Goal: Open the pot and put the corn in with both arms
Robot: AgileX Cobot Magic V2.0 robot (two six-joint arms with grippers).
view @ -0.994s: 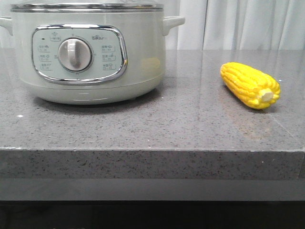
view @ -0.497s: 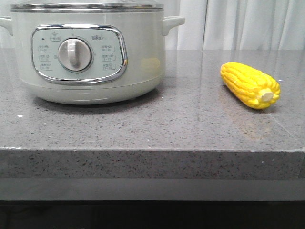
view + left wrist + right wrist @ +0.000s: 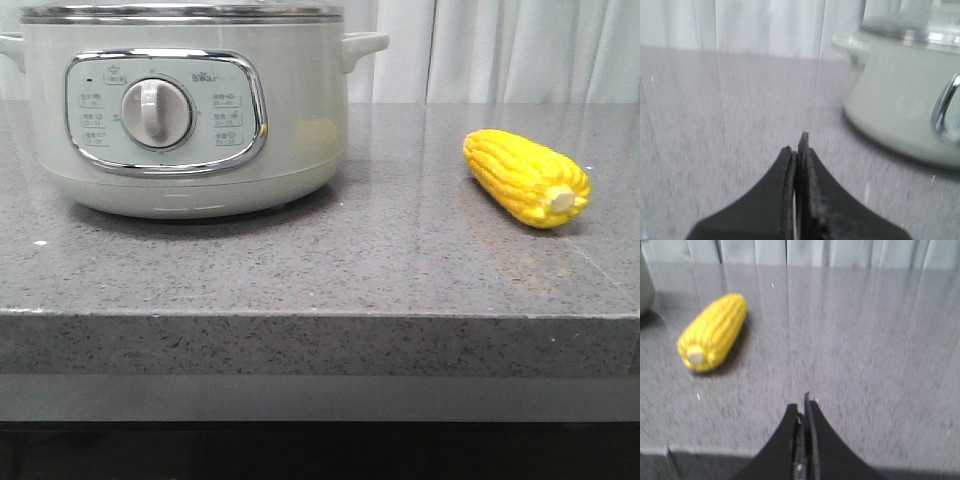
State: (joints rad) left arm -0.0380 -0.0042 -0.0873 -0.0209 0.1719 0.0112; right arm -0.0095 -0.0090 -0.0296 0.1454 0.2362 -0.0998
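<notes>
White curtains back a speckled grey stone worktop. Left: large pale-green round pot, lidded, likely heavy. Right of the pot: glossy yellow corn cob, rigid, slippery; grip mid-cob. Left pincer and right pincer closed, empty.

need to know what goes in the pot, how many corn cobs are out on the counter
1. The corn lies on its side on the counter, right of the pot and apart from it. The lid is on, so any inside would be hidden.

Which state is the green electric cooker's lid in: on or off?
On. The steel-rimmed lid sits along the top of the pot, and the corn lies outside on the countertop.
</notes>
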